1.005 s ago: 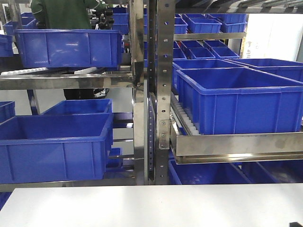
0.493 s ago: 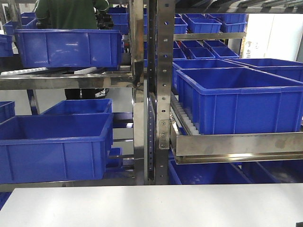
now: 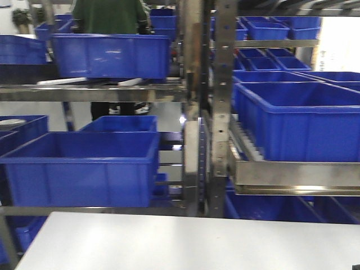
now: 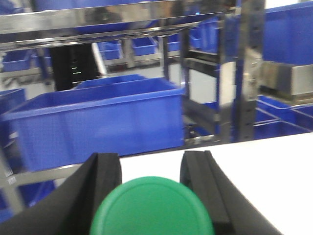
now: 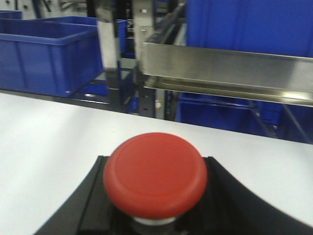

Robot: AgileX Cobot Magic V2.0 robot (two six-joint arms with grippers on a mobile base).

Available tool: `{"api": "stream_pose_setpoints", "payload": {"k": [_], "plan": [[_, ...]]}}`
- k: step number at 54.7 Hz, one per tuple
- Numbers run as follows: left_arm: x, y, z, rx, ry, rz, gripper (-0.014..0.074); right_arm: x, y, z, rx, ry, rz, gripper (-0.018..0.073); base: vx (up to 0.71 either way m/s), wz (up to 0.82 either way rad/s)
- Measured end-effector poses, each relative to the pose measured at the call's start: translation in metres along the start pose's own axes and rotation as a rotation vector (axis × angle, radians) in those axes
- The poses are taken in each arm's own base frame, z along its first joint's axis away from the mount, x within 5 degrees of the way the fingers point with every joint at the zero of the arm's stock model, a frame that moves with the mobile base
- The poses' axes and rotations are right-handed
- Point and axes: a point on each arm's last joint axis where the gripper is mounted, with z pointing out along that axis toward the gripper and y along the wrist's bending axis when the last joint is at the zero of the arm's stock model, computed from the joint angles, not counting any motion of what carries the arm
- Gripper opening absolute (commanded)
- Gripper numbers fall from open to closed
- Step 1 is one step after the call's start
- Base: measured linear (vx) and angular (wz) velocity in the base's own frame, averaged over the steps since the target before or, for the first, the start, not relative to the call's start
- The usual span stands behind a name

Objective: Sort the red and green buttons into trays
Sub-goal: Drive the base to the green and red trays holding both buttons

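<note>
In the left wrist view the left fingers (image 4: 104, 182), two black pads, stand a little apart with the green button (image 4: 152, 208) between them; its round cap fills the gap and overlaps both pads, so they are gripping it, though the body under the cap is hidden; behind it lies the white bench (image 4: 274, 166), and past the bench edge a blue crate (image 4: 102, 122) on a metal rack (image 4: 250, 73). In the right wrist view the right fingers (image 5: 84, 211) close in on the red button (image 5: 155, 174) from both sides and hold it; its domed cap faces the camera, with a pale ring just showing beneath it, above the same white bench. The front view is blurred; it shows the bare near part of the bench, more blue crates on the rack, and a person in green (image 3: 109, 14) at the back.
</note>
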Motion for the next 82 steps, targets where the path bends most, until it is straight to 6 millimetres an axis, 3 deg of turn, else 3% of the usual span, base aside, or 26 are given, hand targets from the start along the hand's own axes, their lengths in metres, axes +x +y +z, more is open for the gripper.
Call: {"api": "stream_pose_setpoints", "payload": {"k": [82], "plan": [[0.0004, 0.0004, -0.0007, -0.005, 0.002, 0.001, 0.0000, 0.0000, 0.0000, 0.0000, 0.000, 0.001, 0.002, -0.0008, -0.11, 0.62]]}}
